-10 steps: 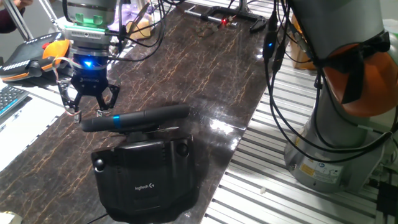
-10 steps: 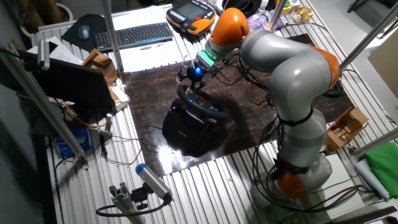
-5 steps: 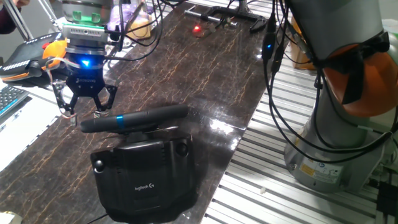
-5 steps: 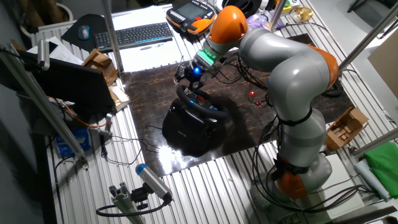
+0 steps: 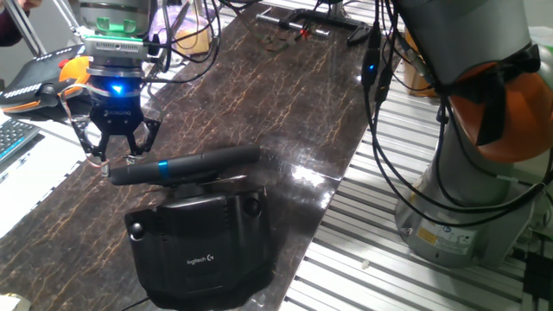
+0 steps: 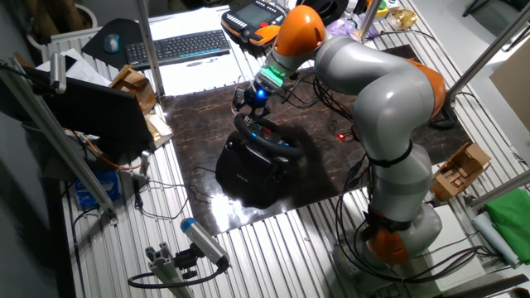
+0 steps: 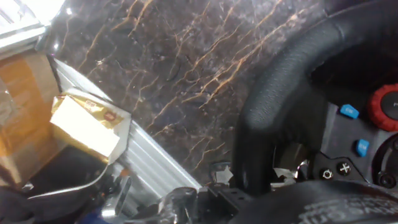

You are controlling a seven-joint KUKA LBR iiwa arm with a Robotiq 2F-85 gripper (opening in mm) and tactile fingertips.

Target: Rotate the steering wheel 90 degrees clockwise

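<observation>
One KUKA arm (image 6: 389,99) over a dark marbled table (image 5: 285,95)

Black steering wheel (image 5: 186,164) sits on its Logitech base (image 5: 203,250) near the table's front edge; blue stripe (image 5: 162,167) faces up; gripper (image 5: 111,155) grips the rim's left end, fingers closed on it.

The wheel (image 7: 273,99) runs off the hand view's right and bottom edges. The gripper's fingers are seen there. In the other fixed view the gripper (image 6: 248,100) is seen at the wheel's rim. The arm (image 5: 467,112) is cropped above.
</observation>
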